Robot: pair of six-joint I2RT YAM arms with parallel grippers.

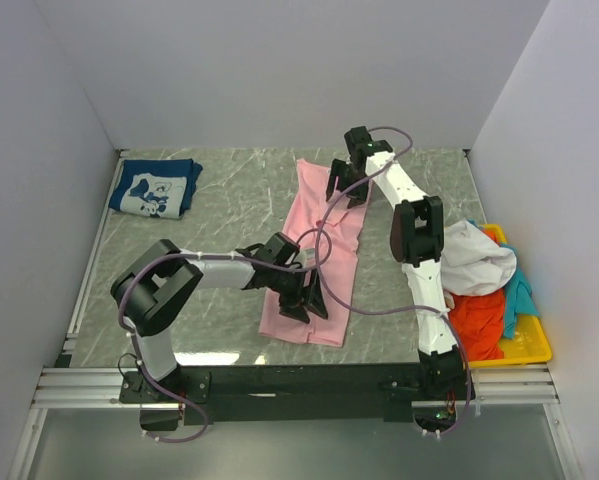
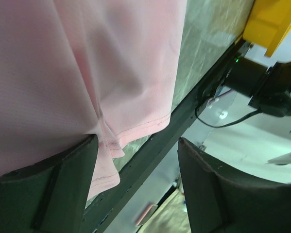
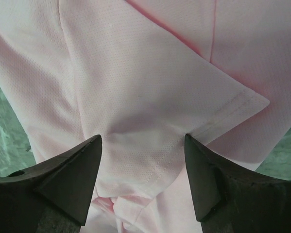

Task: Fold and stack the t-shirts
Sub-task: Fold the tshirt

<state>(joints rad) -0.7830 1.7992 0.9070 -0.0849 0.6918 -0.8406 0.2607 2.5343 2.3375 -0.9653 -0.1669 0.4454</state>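
Note:
The light-pink t-shirt [image 1: 299, 215] lies as a long narrow strip down the middle of the table. My left gripper [image 1: 304, 298] is open at the strip's near end. In the left wrist view the hem [image 2: 135, 128] hangs beside the left finger [image 2: 62, 187], and the gap of my left gripper [image 2: 138, 145] holds no cloth. My right gripper [image 1: 345, 190] is open at the far end. In the right wrist view my right gripper [image 3: 143, 141] straddles a folded-in sleeve [image 3: 194, 97]. The navy t-shirt [image 1: 157, 188] lies folded at the back left.
The yellow tray [image 1: 531, 346] stands at the right edge with the white [image 1: 474, 260], orange-red [image 1: 477, 320] and teal [image 1: 520, 290] t-shirts piled in it. The black front rail [image 2: 150, 155] runs just beyond the pink hem. Cables loop over the pink t-shirt.

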